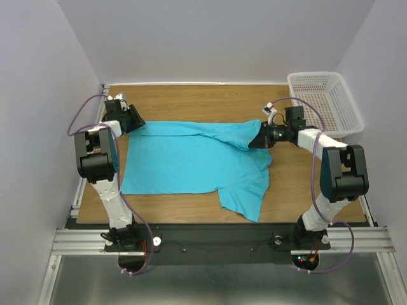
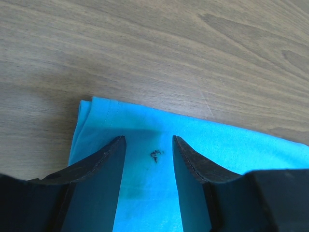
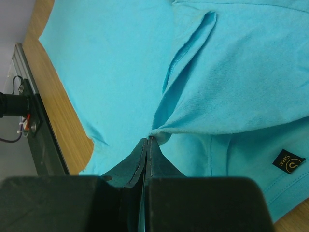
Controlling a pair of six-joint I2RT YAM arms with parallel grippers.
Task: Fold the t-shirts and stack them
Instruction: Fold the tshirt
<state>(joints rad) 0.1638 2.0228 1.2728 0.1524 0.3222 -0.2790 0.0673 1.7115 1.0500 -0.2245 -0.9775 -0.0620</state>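
The turquoise t-shirt (image 1: 191, 162) lies spread on the wooden table, with one part bunched and lifted at its far right. My left gripper (image 1: 138, 122) is at the shirt's far left corner. In the left wrist view it (image 2: 148, 141) is open, its jaws standing apart over the cloth (image 2: 241, 150) beside a small dark mark (image 2: 155, 154). My right gripper (image 1: 257, 140) is shut on a raised fold of the shirt. In the right wrist view it (image 3: 147, 141) pinches the cloth edge (image 3: 166, 130), and a dark label (image 3: 288, 162) shows on the shirt.
A white mesh basket (image 1: 325, 101) stands at the far right corner of the table. The wooden table (image 1: 191, 101) shows bare behind the shirt. A metal rail (image 1: 216, 238) and the arm bases run along the near edge.
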